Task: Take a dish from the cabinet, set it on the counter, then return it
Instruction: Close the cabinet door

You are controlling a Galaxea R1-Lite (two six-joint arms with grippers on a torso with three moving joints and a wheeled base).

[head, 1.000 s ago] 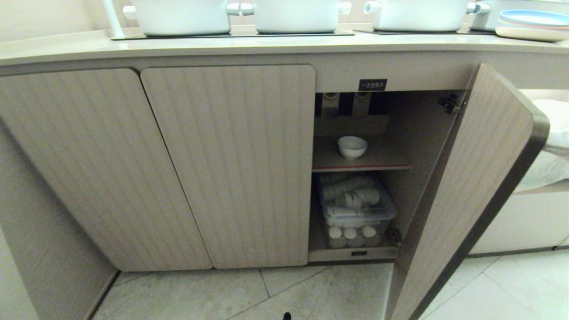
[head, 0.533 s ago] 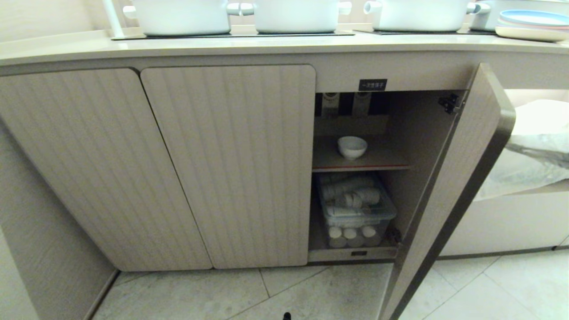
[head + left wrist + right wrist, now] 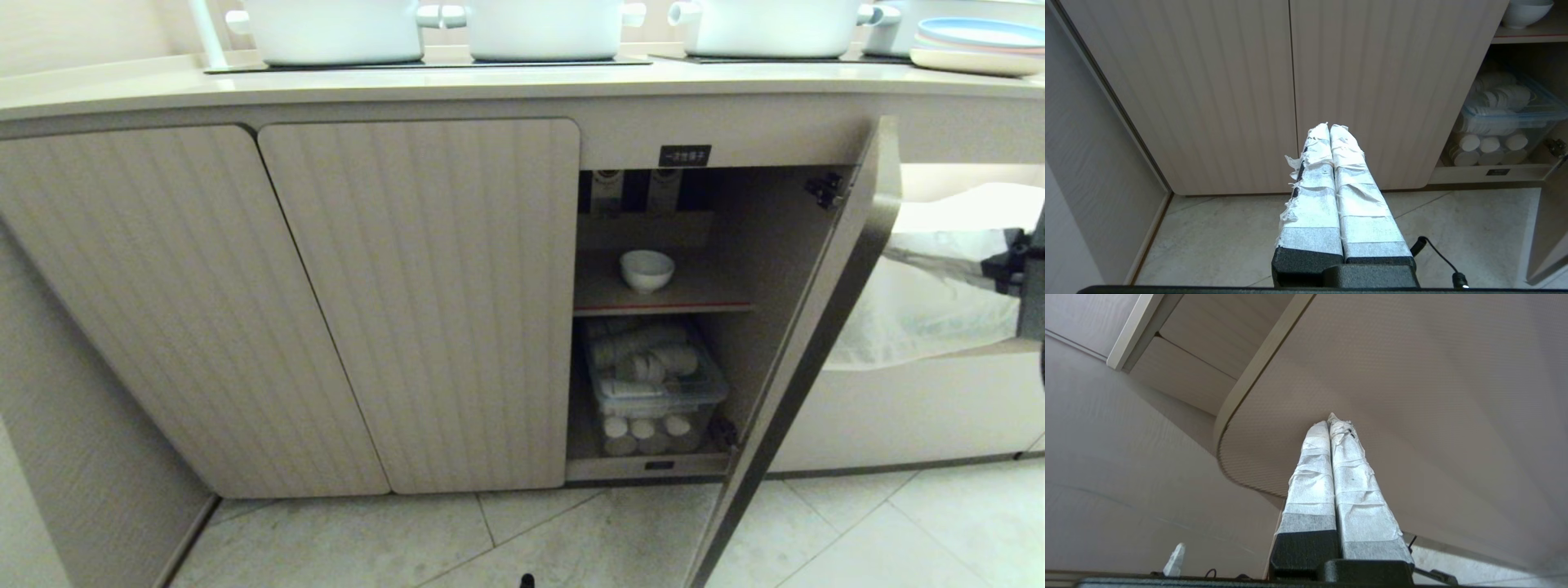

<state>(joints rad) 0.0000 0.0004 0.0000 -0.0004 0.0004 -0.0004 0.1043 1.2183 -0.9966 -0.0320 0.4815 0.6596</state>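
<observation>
The dish (image 3: 647,269), a small white bowl, stands on the inner shelf of the cabinet (image 3: 684,155); its underside also shows in the left wrist view as the dish (image 3: 1525,10). The cabinet's right door (image 3: 841,327) stands nearly edge-on to me. My right gripper (image 3: 1331,418) is shut and empty, its taped tips against the door's face (image 3: 1412,375) near its rounded corner. A dark part of my right arm (image 3: 1030,286) shows beyond the door. My left gripper (image 3: 1329,125) is shut and empty, parked low before the closed doors. The counter (image 3: 490,86) runs above.
A clear plastic box of paper cups (image 3: 653,392) fills the lower shelf. White pots (image 3: 539,28) and stacked plates (image 3: 971,45) stand on the counter. Two closed fluted doors (image 3: 424,302) lie left of the opening. A white bag (image 3: 931,310) sits right of the door.
The open door has swung leftward, from wide open to nearly edge-on. My right arm has come into view at the right edge. The dish has not moved.
</observation>
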